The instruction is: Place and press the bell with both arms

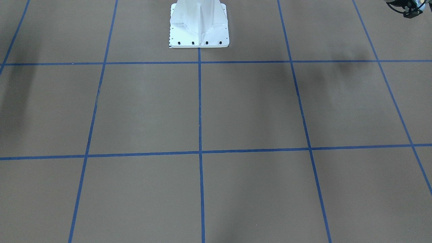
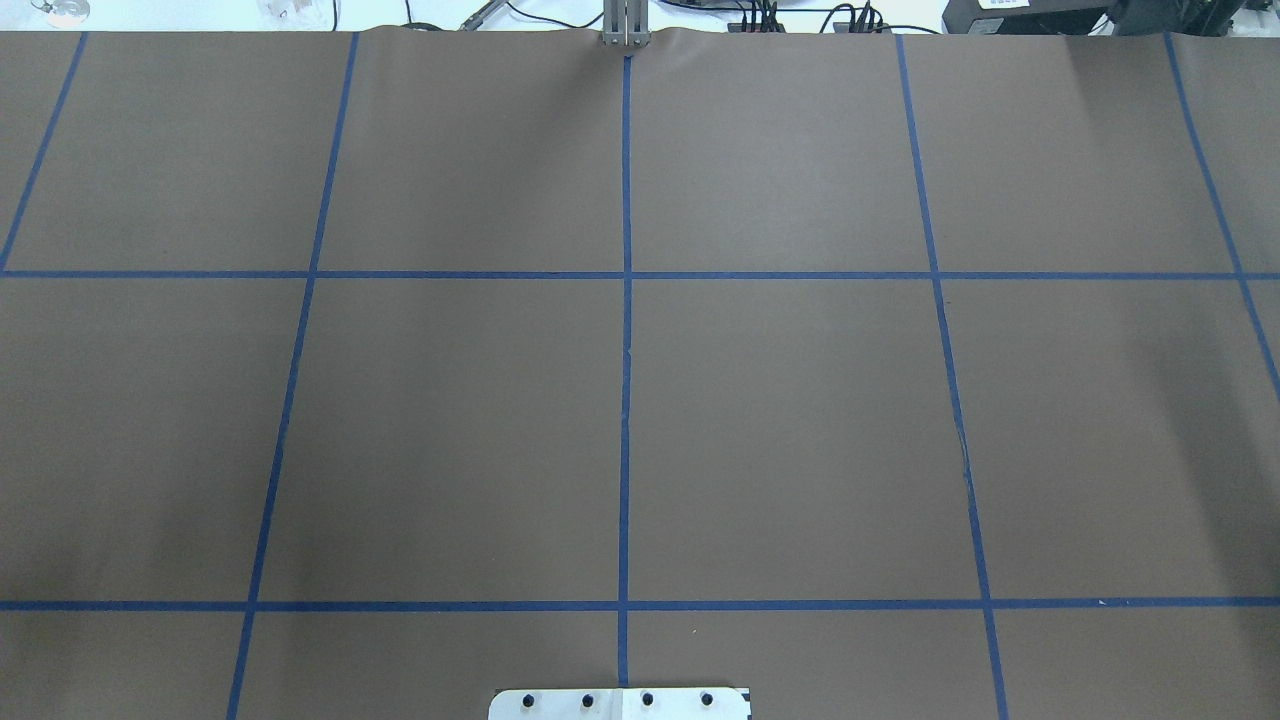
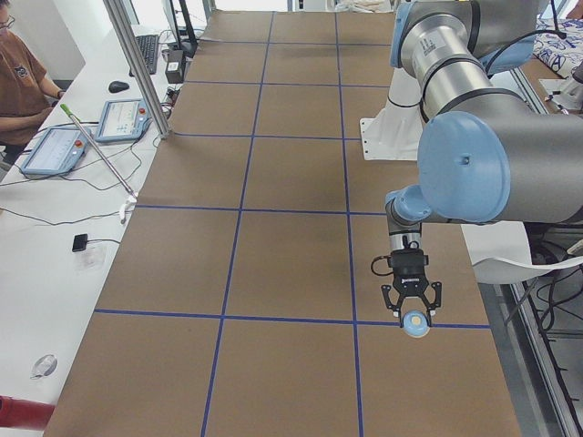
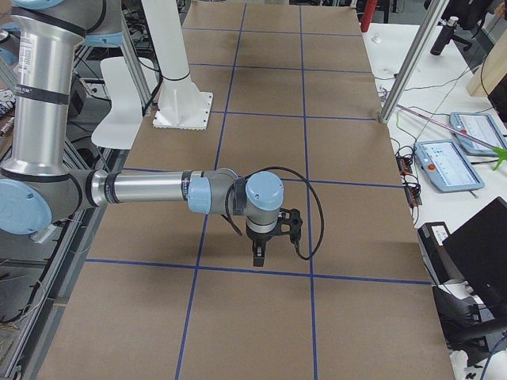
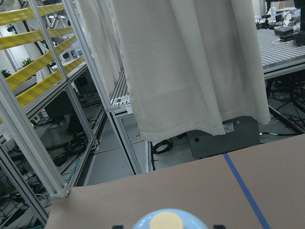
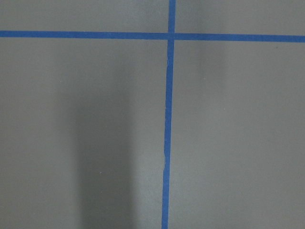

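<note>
the bell (image 5: 164,221), closest at the bottom edge of the left wrist view, is a small rigid dome with a cream button on top. it is judged light, hard and smooth-sided, so liable to slip if gripped high on the curve. the best hold is low across the dome, above the base rim, leaving the button clear (a touch there would ring it early). the left gripper (image 3: 417,315) has it that way: jaws closed part-way onto either flank of the dome, button uncovered. in the left-end view the bell hangs at a blue tape line (image 3: 273,317) near the robot-side edge of the table (image 3: 291,255); contact with the surface cannot be told. farther off, the right gripper (image 4: 258,260) points down over the table, nothing seen in it; its opening cannot be told.
</note>
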`<action>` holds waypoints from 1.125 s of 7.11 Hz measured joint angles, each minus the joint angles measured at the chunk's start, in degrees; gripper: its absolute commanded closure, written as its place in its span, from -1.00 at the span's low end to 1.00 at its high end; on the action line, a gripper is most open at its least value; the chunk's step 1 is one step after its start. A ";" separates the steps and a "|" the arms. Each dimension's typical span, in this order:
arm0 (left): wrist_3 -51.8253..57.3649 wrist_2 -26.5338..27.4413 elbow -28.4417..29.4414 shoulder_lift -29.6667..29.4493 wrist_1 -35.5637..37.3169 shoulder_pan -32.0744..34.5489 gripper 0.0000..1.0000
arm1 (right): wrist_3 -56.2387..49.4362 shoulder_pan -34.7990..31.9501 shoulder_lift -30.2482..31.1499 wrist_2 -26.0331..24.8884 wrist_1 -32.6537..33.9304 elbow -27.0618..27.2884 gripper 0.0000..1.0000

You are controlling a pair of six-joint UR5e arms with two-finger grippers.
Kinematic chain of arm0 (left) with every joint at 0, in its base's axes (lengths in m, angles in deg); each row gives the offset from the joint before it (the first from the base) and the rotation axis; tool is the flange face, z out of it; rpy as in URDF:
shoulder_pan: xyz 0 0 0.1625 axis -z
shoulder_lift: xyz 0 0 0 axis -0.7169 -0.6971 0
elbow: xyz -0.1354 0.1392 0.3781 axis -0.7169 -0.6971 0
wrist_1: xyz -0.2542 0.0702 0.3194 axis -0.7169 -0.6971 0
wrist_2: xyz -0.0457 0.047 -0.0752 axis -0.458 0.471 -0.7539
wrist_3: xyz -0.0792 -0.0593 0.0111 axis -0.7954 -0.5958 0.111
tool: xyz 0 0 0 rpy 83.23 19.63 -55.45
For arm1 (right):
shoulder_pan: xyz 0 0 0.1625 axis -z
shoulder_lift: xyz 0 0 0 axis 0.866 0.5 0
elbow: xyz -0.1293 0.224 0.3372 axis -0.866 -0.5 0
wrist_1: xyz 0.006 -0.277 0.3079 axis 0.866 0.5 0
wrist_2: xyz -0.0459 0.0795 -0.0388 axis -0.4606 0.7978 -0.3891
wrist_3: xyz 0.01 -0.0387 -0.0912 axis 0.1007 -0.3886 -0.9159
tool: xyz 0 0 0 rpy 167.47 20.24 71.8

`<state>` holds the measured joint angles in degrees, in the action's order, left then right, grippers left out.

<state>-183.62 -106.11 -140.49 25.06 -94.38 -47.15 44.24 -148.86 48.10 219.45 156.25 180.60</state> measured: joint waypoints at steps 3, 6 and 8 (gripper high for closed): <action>19.53 4.57 -4.50 -7.78 4.27 12.55 1.00 | 0.06 0.08 -0.08 0.24 0.02 0.17 -0.99; 43.31 10.65 -0.49 -39.50 22.48 33.00 1.00 | 0.08 0.09 -0.22 0.24 0.04 0.12 -0.99; 56.97 15.34 4.76 -56.28 26.76 39.66 1.00 | 0.07 0.15 -0.24 0.14 0.17 0.02 -0.99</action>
<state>-126.66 -90.77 -135.73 -31.22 -67.62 -7.49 44.31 -148.71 47.86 219.59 156.42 180.62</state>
